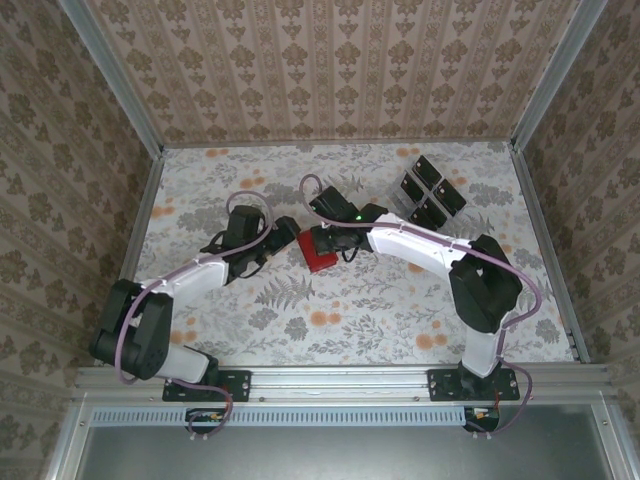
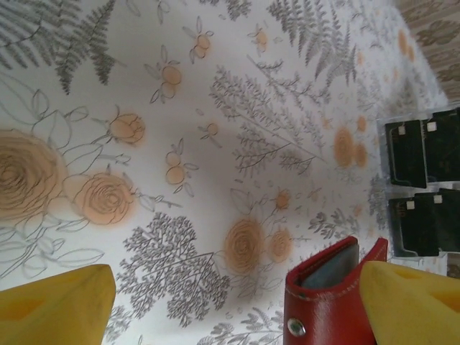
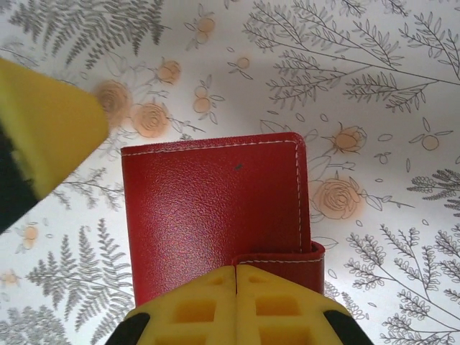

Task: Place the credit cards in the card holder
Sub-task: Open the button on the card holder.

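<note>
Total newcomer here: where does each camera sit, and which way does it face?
Top external: above and behind both arms, which show whole, looking down on the table.
Left wrist: on the left arm, looking past the open left gripper at the card holder and credit cards.
Right wrist: on the right arm, looking past the shut right gripper at the card holder it pinches.
Shared: every view catches the card holder.

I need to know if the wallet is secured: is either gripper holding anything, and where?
The left gripper, open, holds nothing. The right gripper is shut at the flap edge of the card holder; a pinch cannot be told.
</note>
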